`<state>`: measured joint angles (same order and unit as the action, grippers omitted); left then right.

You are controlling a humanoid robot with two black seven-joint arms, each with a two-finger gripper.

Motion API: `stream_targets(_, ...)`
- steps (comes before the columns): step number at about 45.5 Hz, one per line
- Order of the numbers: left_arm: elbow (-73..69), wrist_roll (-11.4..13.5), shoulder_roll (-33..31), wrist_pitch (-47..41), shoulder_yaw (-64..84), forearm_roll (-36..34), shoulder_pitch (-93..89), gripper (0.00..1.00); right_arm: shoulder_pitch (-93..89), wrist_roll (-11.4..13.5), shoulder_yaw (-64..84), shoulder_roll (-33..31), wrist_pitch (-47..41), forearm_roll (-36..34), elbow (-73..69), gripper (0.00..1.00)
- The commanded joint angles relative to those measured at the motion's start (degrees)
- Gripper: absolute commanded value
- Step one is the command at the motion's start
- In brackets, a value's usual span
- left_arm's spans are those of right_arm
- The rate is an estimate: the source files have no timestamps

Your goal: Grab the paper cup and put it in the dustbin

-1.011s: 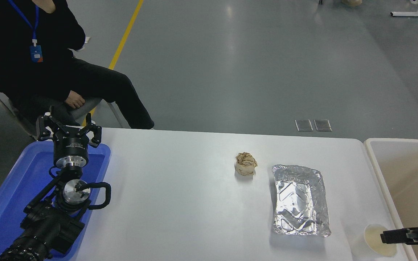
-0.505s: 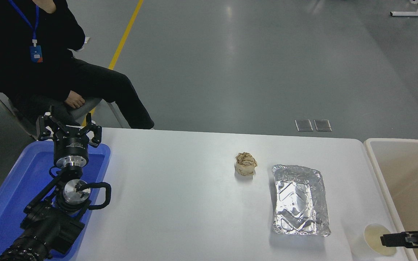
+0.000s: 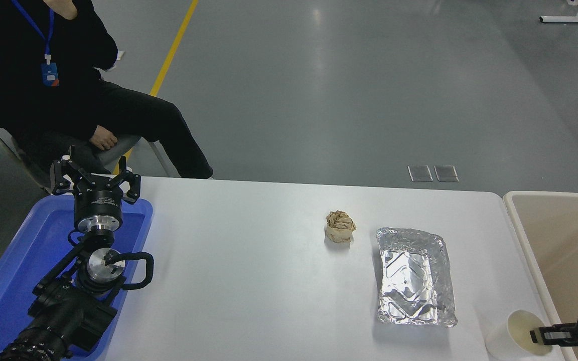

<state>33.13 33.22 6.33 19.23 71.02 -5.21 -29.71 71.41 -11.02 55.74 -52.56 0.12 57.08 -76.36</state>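
My table — tray at its left end, bin off its right; paper ball mid-table, foil tray to its right, cup nearest me, between foil tray and bin.

Count on the desk: one cup, one foil tray, one paper ball. Beside it: one blue tray, one bin. Two arms, two grippers: left, right. One person.

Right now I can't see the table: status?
Left gripper parked open over blue tray. Right gripper at paper cup rim, grip unclear. Dustbin adjacent, path unobstructed.
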Motion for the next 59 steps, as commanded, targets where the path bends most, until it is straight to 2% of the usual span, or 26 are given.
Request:
stream_targets(1, 0.0, 0.0, 0.0, -0.07, 0.0, 0.02, 0.0, 0.99, 0.22, -0.05, -0.1, -0.61, -0.03, -0.13, -0.46, 0.0)
stream_targets(19, 0.0, 0.0, 0.0, -0.07, 0.0, 0.02, 0.0, 0.99, 8.91, -0.32, -0.19, -7.81, -1.96, -0.4, -8.98, 0.0)
stream_targets(36, 0.0, 0.0, 0.0, -0.07, 0.0, 0.02, 0.0, 0.99, 30.88, -0.32, 4.02, -13.79, -21.29, -0.4, -11.36, 0.0)
stream_targets(59, 0.0, 0.0, 0.0, 0.02, 0.0, -0.07, 0.0, 0.99, 53.03, 0.3, 7.46, -14.06, -38.52, 0.4, -11.36, 0.0)
